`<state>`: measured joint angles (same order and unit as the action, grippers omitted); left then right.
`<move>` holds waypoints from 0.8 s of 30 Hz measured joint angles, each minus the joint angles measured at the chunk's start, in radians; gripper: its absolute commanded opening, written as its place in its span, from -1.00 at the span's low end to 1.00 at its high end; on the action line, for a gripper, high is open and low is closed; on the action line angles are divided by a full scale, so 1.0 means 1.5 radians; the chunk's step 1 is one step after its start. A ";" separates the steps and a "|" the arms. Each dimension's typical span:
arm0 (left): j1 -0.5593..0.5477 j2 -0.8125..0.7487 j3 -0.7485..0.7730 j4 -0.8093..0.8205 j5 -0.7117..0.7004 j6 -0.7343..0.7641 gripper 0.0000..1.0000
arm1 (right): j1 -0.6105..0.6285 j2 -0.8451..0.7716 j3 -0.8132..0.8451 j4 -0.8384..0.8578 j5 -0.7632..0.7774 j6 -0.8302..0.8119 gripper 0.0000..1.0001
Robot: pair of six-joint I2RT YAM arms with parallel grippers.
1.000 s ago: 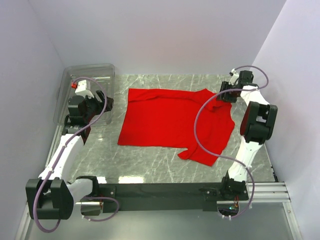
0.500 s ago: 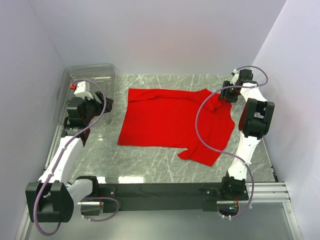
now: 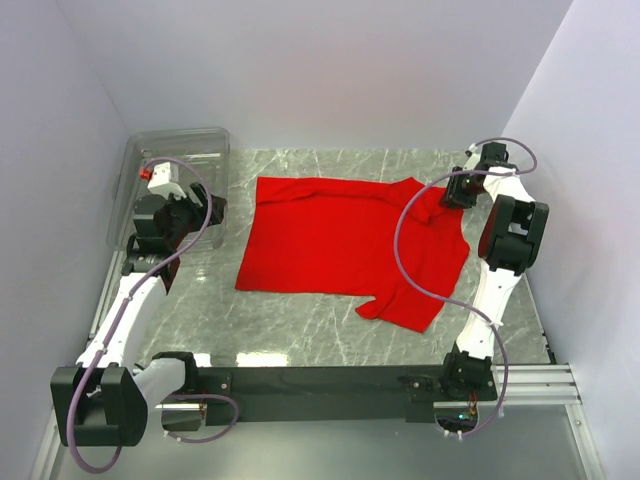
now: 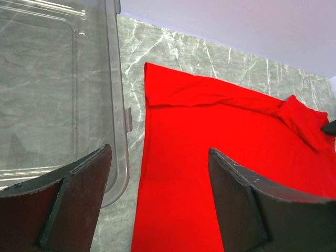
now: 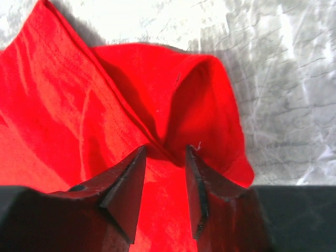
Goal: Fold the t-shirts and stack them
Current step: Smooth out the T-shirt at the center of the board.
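Where the marble table [image 3: 300, 335] reaches its far-left corner, a clear plastic bin [image 3: 180, 140] sits against the wall. The L gripper [image 3: 205, 215] hangs just right of it, over the bin's right rim. In the L wrist view the L gripper [image 4: 158, 157] is spread wide w/ nothing between its dark pads: the bin wall [image 4: 118, 94] shows on one side and red cloth on the other, neither touched.

Mid-table lies the t-shirt [image 3: 340, 240], plain bright red, spread mostly flat. Its left edge runs near the bin but apart from it, w/ a strip of bare marble between. From the L wrist, the t-shirt [image 4: 220, 157] has a narrow band folded over along its far edge. On the near-right side one sleeve pokes out toward the arm bases.

At the shirt's far-right corner the cloth is bunched, and the R gripper [image 3: 452, 190] is down on that bunch, w/ a grey-purple cable [image 3: 400, 250] looping from the wrist across the shirt's right part. In the R wrist view the R gripper [image 5: 165, 152] is partway closed, its fingers [image 5: 126, 178] on either side of a raised crease of the t-shirt [image 5: 79, 105], w/ a narrow gap still visible. Can't tell whether the crease is actually pinched. Beyond the tips the fabric curls up into a rounded lobe.
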<state>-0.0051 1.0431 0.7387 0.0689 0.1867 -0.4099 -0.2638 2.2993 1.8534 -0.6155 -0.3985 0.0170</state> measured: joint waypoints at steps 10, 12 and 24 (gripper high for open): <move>0.000 -0.014 0.000 -0.002 0.000 0.000 0.59 | 0.000 0.000 -0.008 -0.004 -0.023 -0.002 -0.36; 0.000 -0.015 0.000 -0.002 0.000 0.000 0.59 | 0.000 0.000 -0.010 -0.005 -0.025 -0.003 -0.42; 0.000 -0.027 0.000 -0.004 0.000 0.000 0.59 | -0.001 -0.022 -0.040 0.000 -0.027 -0.013 -0.78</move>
<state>-0.0051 1.0027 0.7387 0.0628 0.1864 -0.4099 -0.2646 2.2662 1.7935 -0.6155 -0.4389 -0.0021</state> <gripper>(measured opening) 0.795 0.131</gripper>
